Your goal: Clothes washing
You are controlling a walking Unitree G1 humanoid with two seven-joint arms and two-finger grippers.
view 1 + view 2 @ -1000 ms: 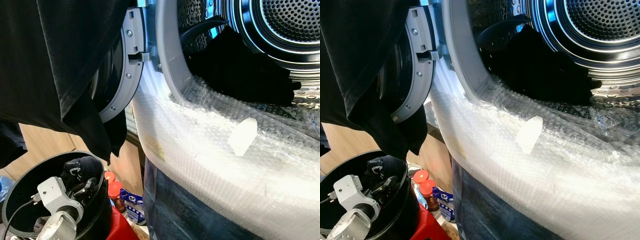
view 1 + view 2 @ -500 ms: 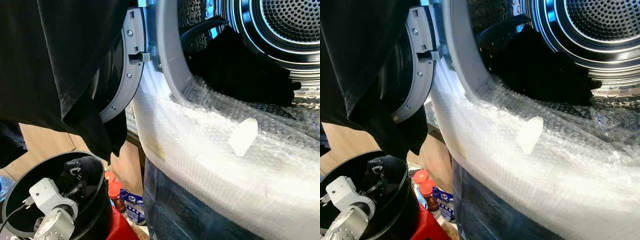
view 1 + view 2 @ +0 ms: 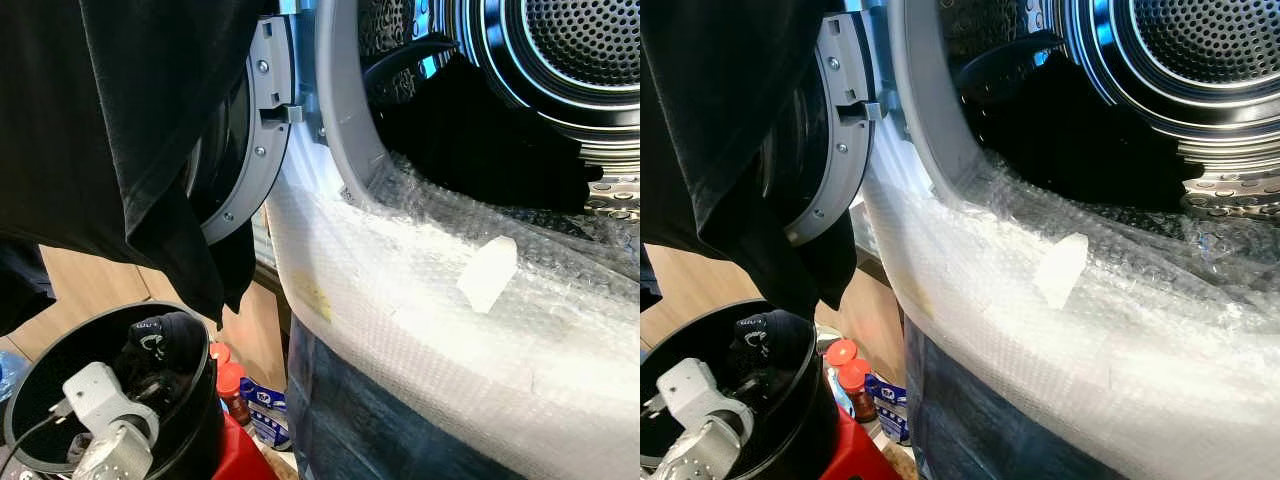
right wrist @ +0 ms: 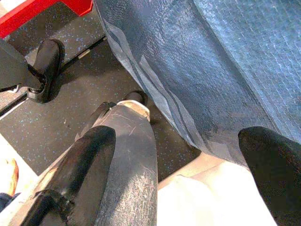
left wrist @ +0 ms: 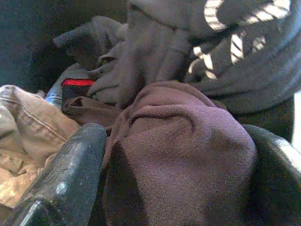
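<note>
Your left hand [image 5: 174, 155] is down inside the black laundry bucket [image 3: 190, 440], at the lower left of the head views. In the left wrist view its two black fingers [image 5: 70, 174] stand on either side of a dark maroon garment [image 5: 178, 155], wide open and not yet closed on it. Around this garment you see a grey piece with white stripes [image 5: 235, 42] behind it, a beige cloth [image 5: 23, 122] beside it, and a small red and black item [image 5: 75, 87] between them.

A large black garment [image 3: 110, 130] hangs from above at the upper left and covers much of the open washer door [image 3: 255, 130]. It stands between the bucket and the drum opening [image 3: 480, 130]. The front of the washing machine [image 3: 400, 400] is wrapped in bubble wrap [image 3: 420, 290], with a loose tape tab [image 3: 488, 273] on it. Two red-capped bottles [image 3: 228, 380] stand on the floor between the bucket and the machine.

Your right hand [image 4: 178, 160] hangs low beside the blue-wrapped machine front, its fingers spread with nothing between them, above the dark speckled floor [image 4: 61, 108].
</note>
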